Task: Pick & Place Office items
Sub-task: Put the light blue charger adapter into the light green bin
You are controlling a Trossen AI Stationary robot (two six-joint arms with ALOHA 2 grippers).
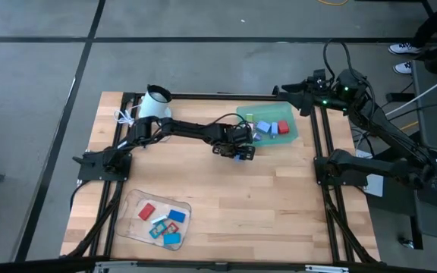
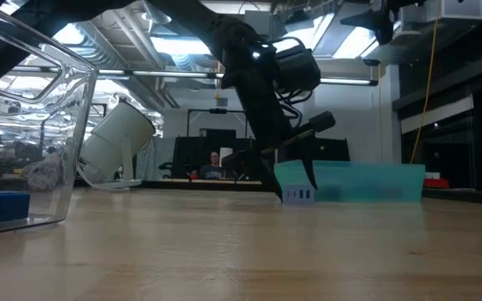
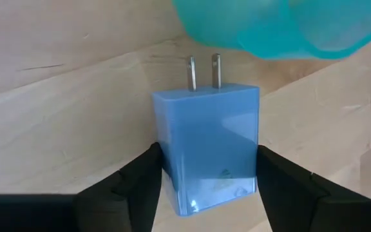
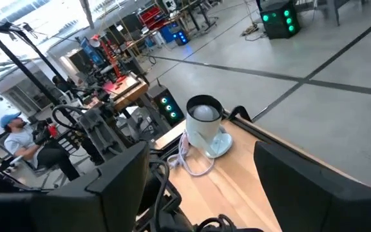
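Wooden table (image 1: 279,205) fills the centre of the high view, dark frame rails along both sides.

Left arm reaches from the table's left edge toward upper centre. Left gripper (image 1: 239,148) sits low over the wood just below-left of the green tray. Left wrist view: both fingers (image 3: 134,187) pressed against the sides of a light blue plug-type block (image 3: 208,145), two metal prongs pointing away from the camera. Clamped on the block. Low view: block at centre frame, at or just above the tabletop; contact with the wood cannot be told.

Right arm folded off the table's right side, upper right of the high view. Right gripper (image 4: 198,187) has its fingers spread wide, nothing between them.

Green tray (image 1: 294,130), upper centre-right of the table, holds a red block (image 1: 283,127) and bluish blocks (image 1: 264,127).

Clear bin (image 1: 131,220), lower left of the table, holds a red piece (image 1: 147,211), blue pieces (image 1: 177,215) and teal ones.

White lamp (image 1: 155,102), shade tilted, at the table's upper left, white cord (image 1: 122,116) beside it.

Person with a blue cap (image 4: 18,138) seated beyond the table, left of the right wrist view.
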